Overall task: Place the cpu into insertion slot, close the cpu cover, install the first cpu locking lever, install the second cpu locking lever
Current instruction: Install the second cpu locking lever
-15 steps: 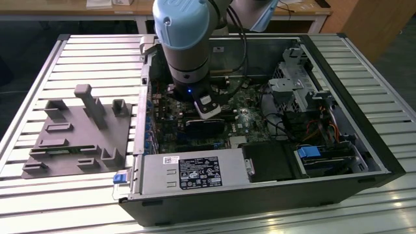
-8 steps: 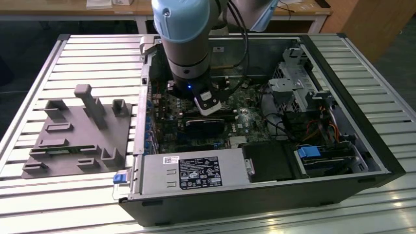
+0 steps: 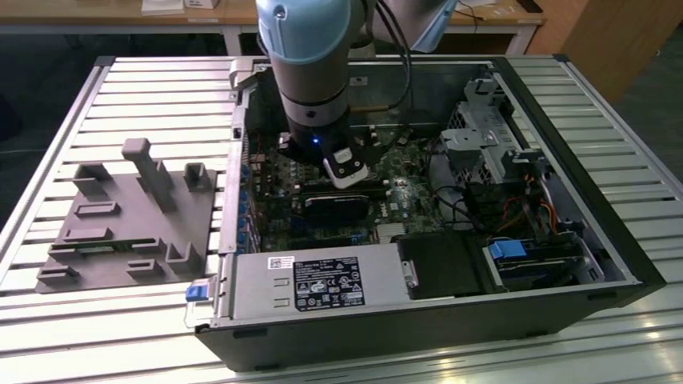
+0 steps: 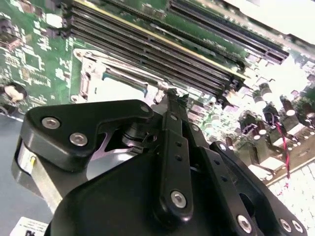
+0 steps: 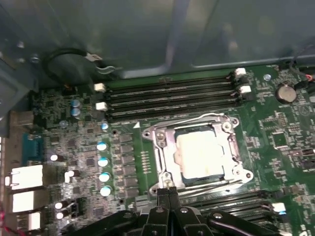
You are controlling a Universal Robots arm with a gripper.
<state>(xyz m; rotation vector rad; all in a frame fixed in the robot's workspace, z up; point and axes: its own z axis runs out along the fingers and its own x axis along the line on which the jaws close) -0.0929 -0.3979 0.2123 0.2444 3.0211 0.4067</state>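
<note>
The cpu [image 5: 202, 152] lies in the insertion slot [image 5: 235, 173] on the green board, its pale metal top showing through the window of the cpu cover [image 5: 162, 147], which is folded down flat over it. A thin wire lever [image 5: 197, 117] runs along one side of the socket and another [image 5: 221, 184] along the opposite side. My gripper [image 5: 168, 191] is shut, its black fingertips pressed together right at the socket's edge by that second lever; whether they touch it is not clear. The second wrist view shows the gripper [image 4: 172, 96] beside the cpu [image 4: 115, 91]. The exterior view has the gripper [image 3: 347, 172] low inside the case.
Long black memory slots [image 5: 172, 96] flank the socket. The open computer case [image 3: 597, 160] walls surround the arm, with a power supply [image 3: 320, 280] at the front and a drive cage [image 3: 481, 136] with cables at the exterior view's right. A grey fixture [image 3: 128, 216] sits on the slatted table.
</note>
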